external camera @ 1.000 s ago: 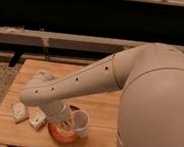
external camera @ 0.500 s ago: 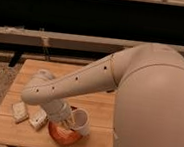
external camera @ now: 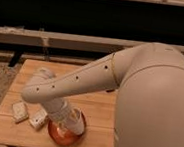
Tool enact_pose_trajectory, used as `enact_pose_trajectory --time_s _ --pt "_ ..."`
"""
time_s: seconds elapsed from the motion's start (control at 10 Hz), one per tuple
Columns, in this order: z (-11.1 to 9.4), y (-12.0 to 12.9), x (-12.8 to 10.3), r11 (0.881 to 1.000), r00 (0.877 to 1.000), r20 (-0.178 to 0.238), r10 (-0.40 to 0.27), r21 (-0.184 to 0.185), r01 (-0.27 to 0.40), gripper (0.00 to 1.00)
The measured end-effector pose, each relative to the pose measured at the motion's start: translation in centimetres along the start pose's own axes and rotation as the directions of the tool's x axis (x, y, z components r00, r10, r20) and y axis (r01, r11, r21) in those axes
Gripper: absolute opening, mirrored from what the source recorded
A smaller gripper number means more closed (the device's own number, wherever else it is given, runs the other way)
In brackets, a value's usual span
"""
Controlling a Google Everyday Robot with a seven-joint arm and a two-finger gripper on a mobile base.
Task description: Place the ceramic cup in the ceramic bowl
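The orange-brown ceramic bowl [external camera: 64, 135] sits near the front edge of the wooden table [external camera: 98, 111]. My gripper [external camera: 68, 121] hangs at the end of the white arm, directly over the bowl. It is open, and the white ceramic cup [external camera: 75, 120] sits tilted at the bowl's right side, within the rim. The arm hides the back of the bowl and the cup's left side. I cannot tell whether the cup rests on the bowl's bottom.
Two small pale packets [external camera: 19, 111] [external camera: 38, 118] lie on the table just left of the bowl. The table's front edge runs right below the bowl. A dark low shelf [external camera: 89, 42] runs behind the table. My bulky arm covers the right side.
The gripper has opened. The bowl and the packets have stayed in place.
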Motion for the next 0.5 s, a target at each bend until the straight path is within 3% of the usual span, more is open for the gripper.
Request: enact_pose_trajectory --time_s 0.5 --pt "0.0 -0.6 -1.2 1.0 1.0 0.007 -0.005 0.008 0.005 0.92"
